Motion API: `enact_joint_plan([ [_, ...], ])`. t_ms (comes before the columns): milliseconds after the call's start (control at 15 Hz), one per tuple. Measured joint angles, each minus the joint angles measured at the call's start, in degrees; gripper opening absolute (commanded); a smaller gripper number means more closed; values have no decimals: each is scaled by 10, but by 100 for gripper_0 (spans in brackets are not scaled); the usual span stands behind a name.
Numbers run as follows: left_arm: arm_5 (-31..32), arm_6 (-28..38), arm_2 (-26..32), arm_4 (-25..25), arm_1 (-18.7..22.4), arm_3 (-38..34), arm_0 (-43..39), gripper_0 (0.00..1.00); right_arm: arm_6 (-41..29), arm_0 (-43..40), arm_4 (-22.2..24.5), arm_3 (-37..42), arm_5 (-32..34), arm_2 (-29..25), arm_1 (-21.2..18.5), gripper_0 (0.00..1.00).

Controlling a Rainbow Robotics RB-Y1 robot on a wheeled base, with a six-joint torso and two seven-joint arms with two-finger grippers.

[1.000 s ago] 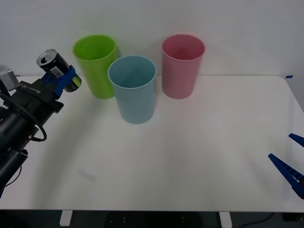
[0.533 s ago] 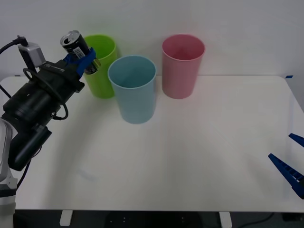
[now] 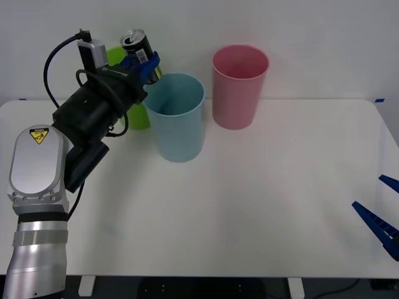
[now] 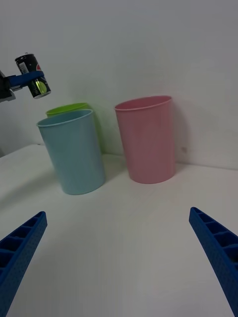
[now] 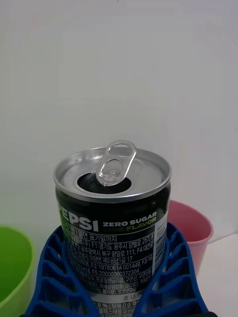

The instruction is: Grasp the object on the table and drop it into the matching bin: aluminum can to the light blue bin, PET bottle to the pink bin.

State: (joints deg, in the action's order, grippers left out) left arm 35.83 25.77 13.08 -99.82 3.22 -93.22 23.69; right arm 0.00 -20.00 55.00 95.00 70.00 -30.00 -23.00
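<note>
Your aluminum can (image 3: 138, 45) is off the table (image 3: 262, 205), up in the air at the far left side, clamped between the blue fingers (image 5: 54, 277) of the left gripper (image 3: 144, 62). Can sits roughly upright, slightly tilted, silver top and raised pull tab up; the wrist camera shows the tab lifted and the mouth open. Fingers wrap its lower body on both sides, closed snug against the can wall.

From the front camera the can hangs just beside the far-left rim of the light blue bin (image 3: 177, 118), above rim height, in front of the lime green bin (image 3: 132, 112). Whether it's actually over the blue opening, you can't tell from these angles. The right wrist camera puts the can (image 4: 32, 75) high above both bins, toward the green one (image 4: 74, 110).

Pink bin (image 3: 239, 87) stands near the far edge, just right of the blue bin, not touching.

Right gripper (image 3: 381, 219) is parked at the near right corner of the table, fingers (image 4: 218, 252) spread wide, holding nothing.
</note>
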Motion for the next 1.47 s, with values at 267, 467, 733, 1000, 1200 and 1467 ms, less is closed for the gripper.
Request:
enact_joint_plan([
  [267,0,-2,3,-42,-7,51,48,0,0,0,0,0,0,0,0,100],
  [467,-2,-2,3,-59,-7,77,73,0,0,0,0,0,0,0,0,100],
  [733,-2,1,2,-75,-7,86,81,0,0,0,0,0,0,0,0,100],
  [1000,-2,1,-1,-82,-6,86,81,0,0,0,0,0,0,0,0,100],
  [1200,-2,1,-3,-82,-7,86,81,8,0,0,0,0,0,0,0,100],
  [1467,-2,-4,-5,-81,-7,86,81,100,0,0,0,0,0,0,0,100],
])
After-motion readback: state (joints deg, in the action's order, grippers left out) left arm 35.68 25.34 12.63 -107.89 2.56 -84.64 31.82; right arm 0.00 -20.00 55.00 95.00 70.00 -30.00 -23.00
